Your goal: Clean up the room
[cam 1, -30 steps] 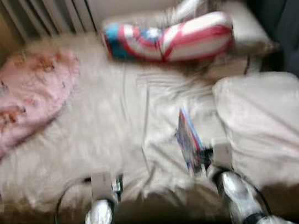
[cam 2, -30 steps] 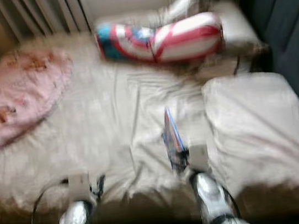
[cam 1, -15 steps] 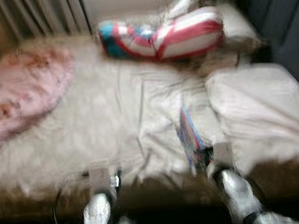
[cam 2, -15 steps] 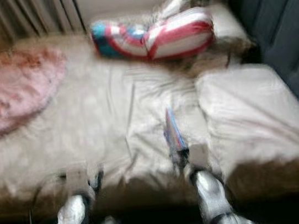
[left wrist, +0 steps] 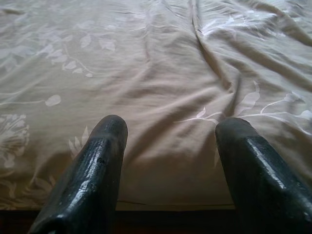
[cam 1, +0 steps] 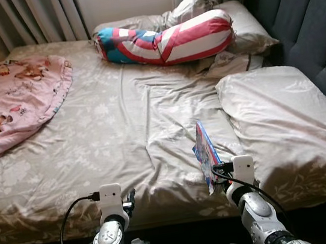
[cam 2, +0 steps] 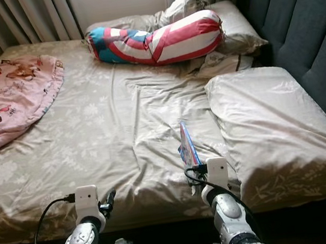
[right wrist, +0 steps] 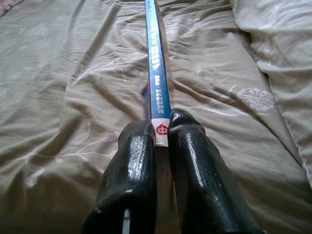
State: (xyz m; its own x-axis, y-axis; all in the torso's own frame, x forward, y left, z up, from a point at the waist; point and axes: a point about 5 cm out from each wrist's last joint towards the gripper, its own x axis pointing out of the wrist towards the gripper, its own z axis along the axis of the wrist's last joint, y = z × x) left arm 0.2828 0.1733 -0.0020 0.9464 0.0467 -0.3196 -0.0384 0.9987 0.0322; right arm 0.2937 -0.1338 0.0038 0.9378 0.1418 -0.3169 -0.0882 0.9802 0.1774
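Observation:
A thin blue book (cam 1: 206, 154) stands on edge over the front of the beige bed sheet (cam 1: 115, 128), just left of the near pillow. My right gripper (right wrist: 161, 130) is shut on its blue spine (right wrist: 156, 68), the two black fingers (right wrist: 192, 161) pinching the end with a red mark. My left gripper (left wrist: 170, 131) hovers low over the sheet near the bed's front edge, open, with nothing between its fingers (left wrist: 100, 161). Both silver forearms rise from the bottom of the eye views, the left (cam 1: 109, 236) and the right (cam 1: 254, 209).
A pink cartoon blanket (cam 1: 9, 107) lies at the bed's left side. A red, white and blue bolster (cam 1: 163, 40) lies along the bed's far side, with pillows (cam 1: 241, 29) behind it. A large beige pillow (cam 1: 284, 120) fills the right side. A dark padded headboard (cam 1: 312, 16) stands at right.
The blurred earlier pictures have settled and the whole scene has shifted slightly, so the camera moved. The book stays in my right gripper and the left stays open.

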